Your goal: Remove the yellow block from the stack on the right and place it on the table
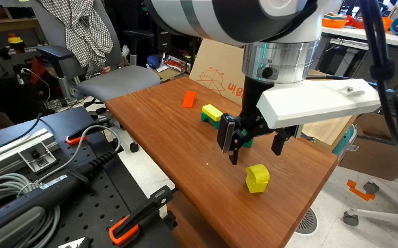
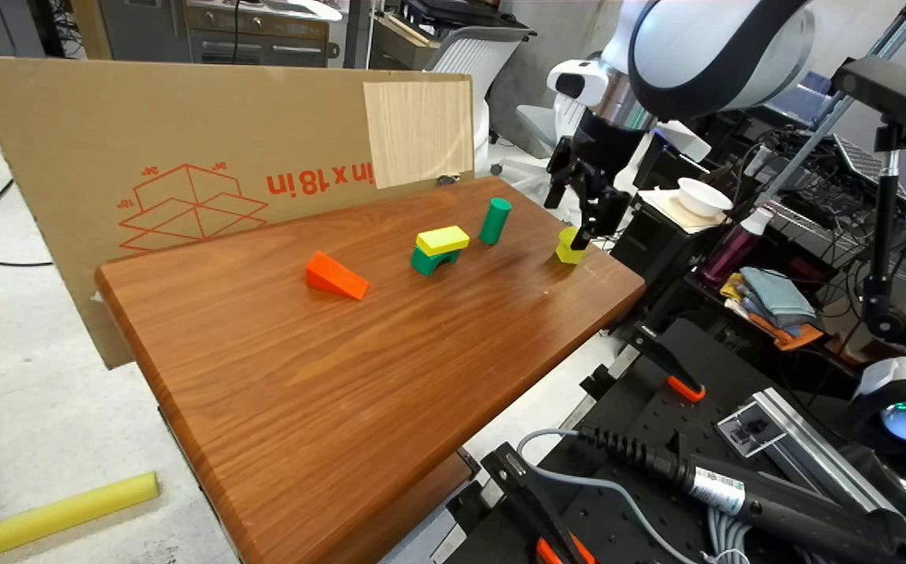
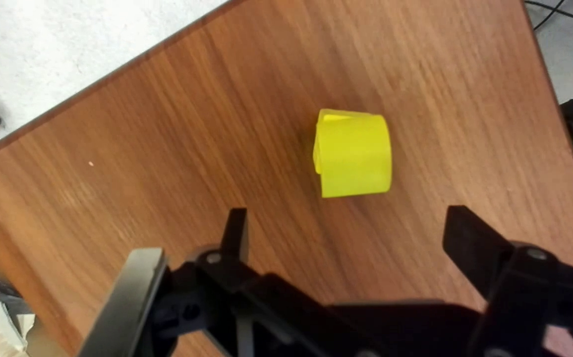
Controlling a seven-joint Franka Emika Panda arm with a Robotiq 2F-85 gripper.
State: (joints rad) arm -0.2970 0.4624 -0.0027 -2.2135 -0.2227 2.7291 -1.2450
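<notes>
With our tool (image 1: 255,153) spread wide near the stack (image 1: 258,179), we judge this pre-grasp: next, align and lower around its upper yellow block (image 3: 356,157).

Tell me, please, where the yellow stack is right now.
In an exterior view, the yellow stack stands near the right end of the table, with the green cylinder nearest on its left.

Three views share the table (image 2: 367,352)
Both exterior views slant downward from farther off; the wrist view looks steeply down, nearer.
</notes>
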